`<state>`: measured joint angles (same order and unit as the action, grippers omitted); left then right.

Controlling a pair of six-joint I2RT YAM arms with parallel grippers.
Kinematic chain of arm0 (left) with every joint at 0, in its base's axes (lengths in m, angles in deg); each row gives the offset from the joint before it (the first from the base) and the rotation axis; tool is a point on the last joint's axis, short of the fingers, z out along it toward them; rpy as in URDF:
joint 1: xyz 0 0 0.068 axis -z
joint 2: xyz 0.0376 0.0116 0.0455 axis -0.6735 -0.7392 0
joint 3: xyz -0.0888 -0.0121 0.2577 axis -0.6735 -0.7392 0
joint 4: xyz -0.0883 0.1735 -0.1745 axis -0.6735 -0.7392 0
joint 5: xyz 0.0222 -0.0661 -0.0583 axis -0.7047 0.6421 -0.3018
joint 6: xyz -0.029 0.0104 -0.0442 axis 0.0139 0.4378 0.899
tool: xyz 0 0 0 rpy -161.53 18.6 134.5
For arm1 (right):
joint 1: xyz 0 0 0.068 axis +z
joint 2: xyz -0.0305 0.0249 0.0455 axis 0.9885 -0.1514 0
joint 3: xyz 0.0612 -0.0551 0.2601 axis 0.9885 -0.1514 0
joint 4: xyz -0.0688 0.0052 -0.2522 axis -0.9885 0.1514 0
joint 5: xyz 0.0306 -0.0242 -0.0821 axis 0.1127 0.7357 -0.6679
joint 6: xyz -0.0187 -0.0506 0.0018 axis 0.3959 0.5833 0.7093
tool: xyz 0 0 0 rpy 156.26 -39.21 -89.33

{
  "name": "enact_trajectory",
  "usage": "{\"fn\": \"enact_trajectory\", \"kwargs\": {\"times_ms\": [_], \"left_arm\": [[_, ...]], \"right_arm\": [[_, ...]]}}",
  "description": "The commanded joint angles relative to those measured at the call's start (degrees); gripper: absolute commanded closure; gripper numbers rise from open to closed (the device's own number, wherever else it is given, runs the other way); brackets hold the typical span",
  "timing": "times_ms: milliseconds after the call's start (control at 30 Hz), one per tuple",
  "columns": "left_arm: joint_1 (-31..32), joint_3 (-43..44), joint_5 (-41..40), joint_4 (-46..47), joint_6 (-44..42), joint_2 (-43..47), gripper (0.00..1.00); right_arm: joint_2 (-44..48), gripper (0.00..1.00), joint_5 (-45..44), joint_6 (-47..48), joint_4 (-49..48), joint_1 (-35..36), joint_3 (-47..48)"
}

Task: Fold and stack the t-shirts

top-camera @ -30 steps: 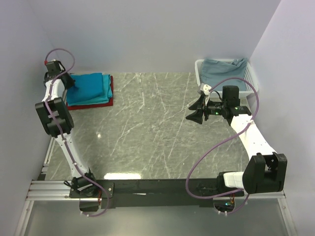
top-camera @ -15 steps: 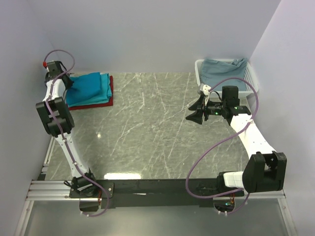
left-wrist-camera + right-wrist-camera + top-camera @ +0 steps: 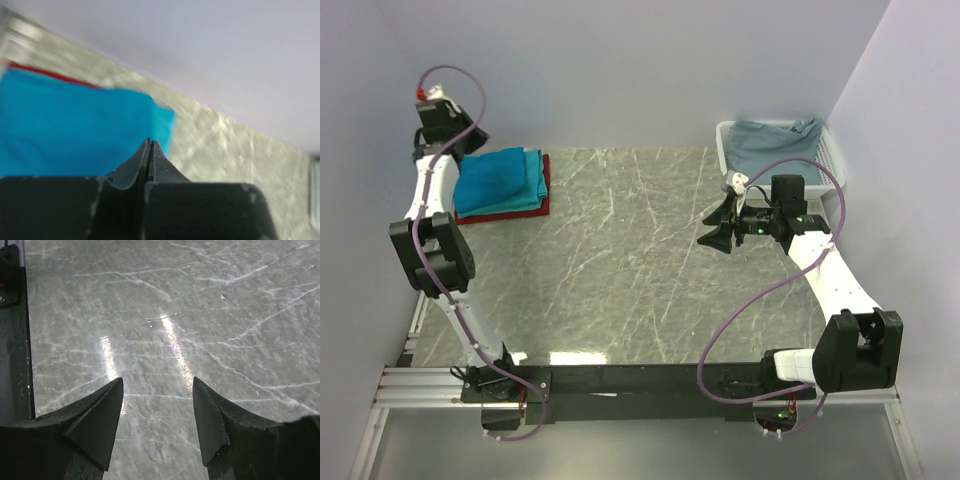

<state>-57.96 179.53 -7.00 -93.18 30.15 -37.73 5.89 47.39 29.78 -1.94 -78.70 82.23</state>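
left claw (image 3: 150, 145) clenched shut, tips together; folded teal t-shirts (image 3: 65, 125) just ahead of it, atop dark red t-shirt (image 3: 544, 205); right claw (image 3: 157, 382) released, table (image 3: 200, 300) beneath it

left claw (image 3: 150, 146) lifted, away from t-shirts (image 3: 500, 180)

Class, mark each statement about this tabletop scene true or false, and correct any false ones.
1. The left gripper is shut with nothing between its fingers. True.
2. The right gripper holds a shirt. False: it is open and empty, above the table.
3. The folded teal t-shirts lie on a dark red t-shirt. True.
4. The white basket is empty. False: a grey-blue cloth lies in it.
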Motion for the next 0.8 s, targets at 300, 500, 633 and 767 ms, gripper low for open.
{"fn": "enact_trajectory", "kwargs": {"times_ms": [300,500,633,767], "left_arm": [[1.03,-16.43,14.70,3.23,2.82,-2.09,1.00],[0.41,-21.17,16.12,2.96,1.32,-2.36,1.00],[-0.03,-22.58,17.17,3.04,0.62,-3.23,1.00],[-1.25,-19.78,21.29,3.93,1.84,-3.85,0.97]], "right_arm": [[1.92,0.36,1.59,1.28,0.38,-0.39,2.78],[1.75,0.36,1.41,1.55,0.73,-0.39,2.86],[1.75,0.36,1.59,1.81,1.00,-0.39,3.04],[2.19,0.36,1.59,1.90,1.00,-0.39,2.95]]}}
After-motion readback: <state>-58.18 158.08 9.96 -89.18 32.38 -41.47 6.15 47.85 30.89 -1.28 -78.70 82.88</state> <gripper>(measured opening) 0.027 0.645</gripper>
